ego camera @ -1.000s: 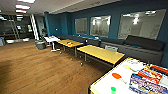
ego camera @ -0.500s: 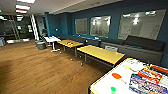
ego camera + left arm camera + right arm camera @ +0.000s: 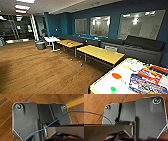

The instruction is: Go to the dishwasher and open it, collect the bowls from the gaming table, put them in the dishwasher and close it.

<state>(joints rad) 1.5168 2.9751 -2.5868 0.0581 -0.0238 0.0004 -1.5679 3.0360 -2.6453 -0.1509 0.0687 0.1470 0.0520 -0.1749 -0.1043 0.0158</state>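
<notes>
Wrists hang over wood floor (image 3: pixel 7 119) (pincer state: cannot tell), bowls (image 3: pixel 116 76) ahead.

red-orange bowl (image 3: pixel 116 76), green bowl (image 3: pixel 113 89) (bright), teal walls (image 3: pixel 113 11)

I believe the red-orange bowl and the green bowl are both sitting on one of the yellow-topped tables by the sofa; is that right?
Not quite. In the head view the red-orange bowl and the green bowl both sit on the white-topped gaming table with the pale yellow edge, close to the camera. The yellow-topped tables by the sofa stand farther back.
</notes>
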